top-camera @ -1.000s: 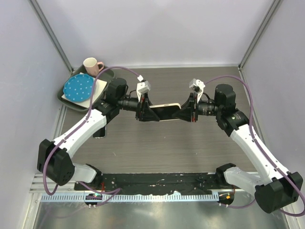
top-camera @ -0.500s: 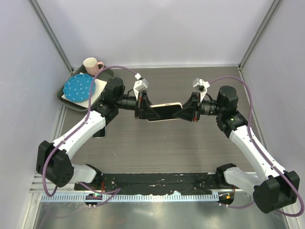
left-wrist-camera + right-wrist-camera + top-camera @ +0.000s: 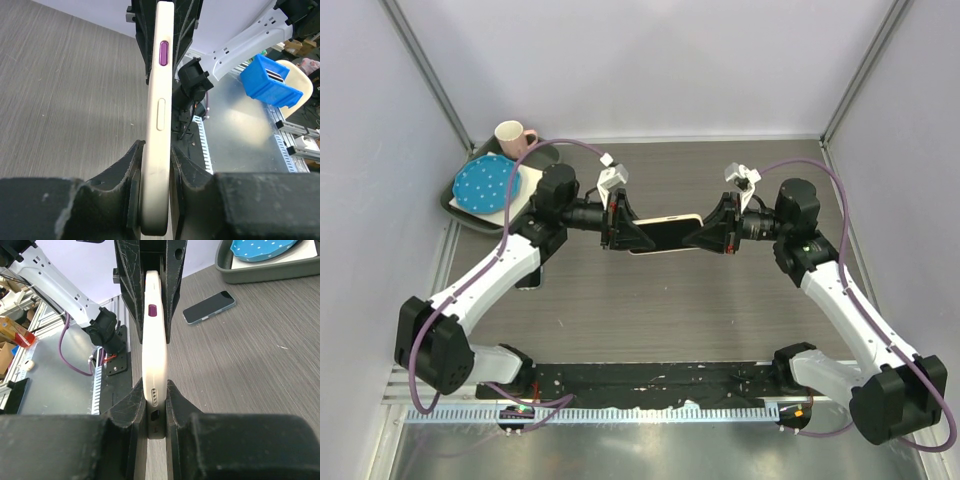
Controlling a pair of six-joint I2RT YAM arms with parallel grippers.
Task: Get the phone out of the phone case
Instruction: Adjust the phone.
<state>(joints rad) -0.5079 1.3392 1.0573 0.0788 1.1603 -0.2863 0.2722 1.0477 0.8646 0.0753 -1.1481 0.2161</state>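
A phone in a cream case [image 3: 665, 233] with a purple side button hangs in the air over the middle of the table, dark screen up. My left gripper [image 3: 620, 232] is slightly open around its left end, and my right gripper [image 3: 715, 233] is shut on its right end. In the left wrist view the case edge [image 3: 159, 100] runs up from between my left gripper's jaws [image 3: 155, 165]. In the right wrist view the case [image 3: 154, 350] sits pinched in my right gripper [image 3: 155, 395]. A greyer end with a dark port shows low between those fingers.
A second, dark phone [image 3: 530, 280] lies flat on the table beside the left arm; it also shows in the right wrist view [image 3: 209, 306]. A grey tray [image 3: 460, 205] with a blue dotted plate [image 3: 485, 183] and a pink mug [image 3: 512, 135] stands at the back left. A black strip [image 3: 650, 378] runs along the front edge.
Both grippers have risen slightly. The cased phone stays held between them at about the same place.
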